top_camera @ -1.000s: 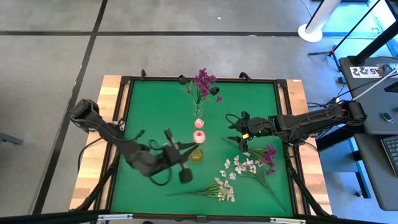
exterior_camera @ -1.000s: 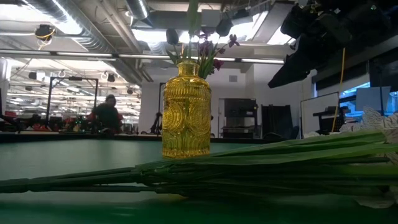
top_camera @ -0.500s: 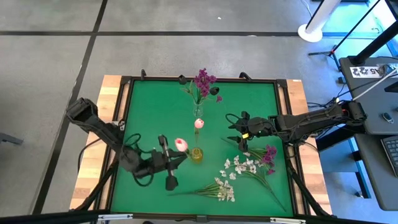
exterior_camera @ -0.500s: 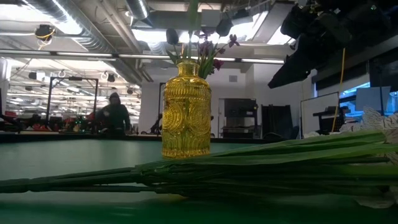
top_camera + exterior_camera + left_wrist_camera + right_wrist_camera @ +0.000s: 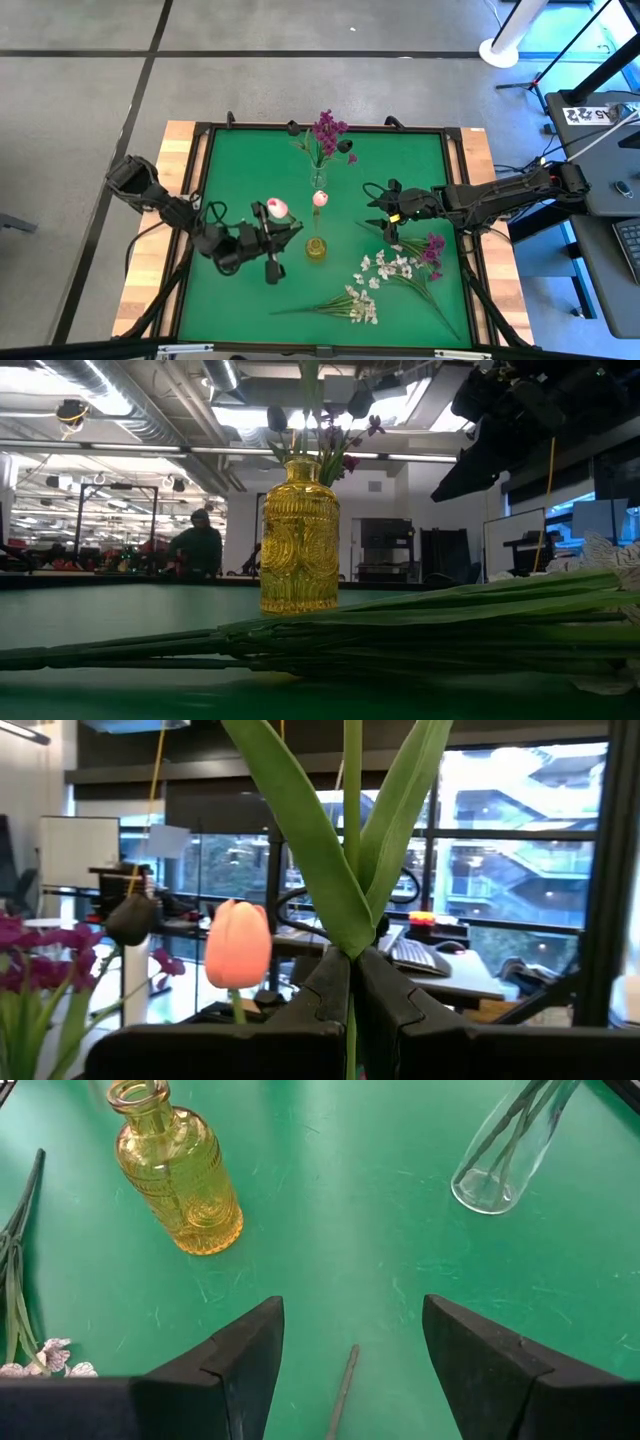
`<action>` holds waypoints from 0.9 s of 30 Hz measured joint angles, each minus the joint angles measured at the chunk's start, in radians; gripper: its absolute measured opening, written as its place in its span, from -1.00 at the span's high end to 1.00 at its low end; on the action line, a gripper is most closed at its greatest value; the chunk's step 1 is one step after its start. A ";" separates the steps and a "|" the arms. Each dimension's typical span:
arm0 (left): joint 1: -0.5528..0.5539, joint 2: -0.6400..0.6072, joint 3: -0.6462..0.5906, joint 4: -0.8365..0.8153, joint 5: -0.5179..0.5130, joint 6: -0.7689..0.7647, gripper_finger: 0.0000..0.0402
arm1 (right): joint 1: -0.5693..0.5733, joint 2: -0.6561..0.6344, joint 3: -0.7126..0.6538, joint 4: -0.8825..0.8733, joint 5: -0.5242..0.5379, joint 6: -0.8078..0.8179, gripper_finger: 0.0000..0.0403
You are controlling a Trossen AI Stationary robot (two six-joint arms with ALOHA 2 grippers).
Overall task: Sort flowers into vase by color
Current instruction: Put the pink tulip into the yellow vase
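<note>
- The table mat is plain deep green, framed in black.
- The yellow vase is amber glass with a ribbed, embossed pattern.
- The clear vase is colourless — green stems show through.
- The tulip above the left gripper is pink on a green stem; the fingers are black.
- The flower cluster is magenta-purple.
- The small blossoms beside the right gripper are white.

Two vases near the table's middle: a glass vase holding flower clusters at the far side, a ribbed bottle vase nearer the front. Between them, one tulip; left of it, a second tulip clamped in the left gripper. Right of the bottle, the right gripper with fingers apart, and loose blossom sprays lying toward the front right.
</note>
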 joint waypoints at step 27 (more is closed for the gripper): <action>0.047 -0.080 0.000 -0.333 -0.074 -0.256 1.00 | 0.000 0.000 0.000 0.000 0.000 0.000 -0.18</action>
